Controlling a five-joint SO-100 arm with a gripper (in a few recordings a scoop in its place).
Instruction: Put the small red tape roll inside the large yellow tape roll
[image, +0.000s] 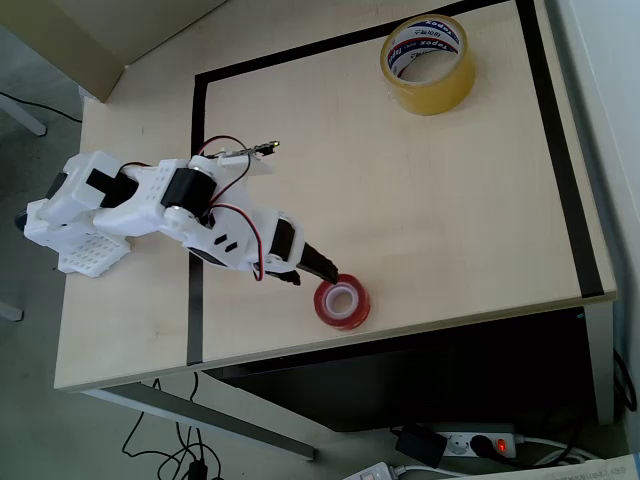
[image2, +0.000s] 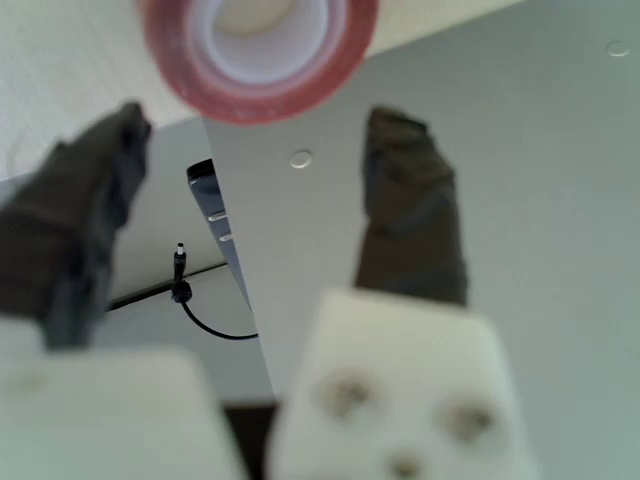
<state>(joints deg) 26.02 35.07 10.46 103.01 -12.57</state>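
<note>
The tool (image2: 255, 160) is released, its two dark fingers (image2: 410, 210) spread apart and grasping nothing. The small red tape roll (image: 343, 302) lies flat near the front edge of the counter (image: 420, 220), just ahead of the fingertips. The large yellow tape roll (image: 428, 63) stands well apart, at the far corner.

Overhead looks down; wrist close
</note>
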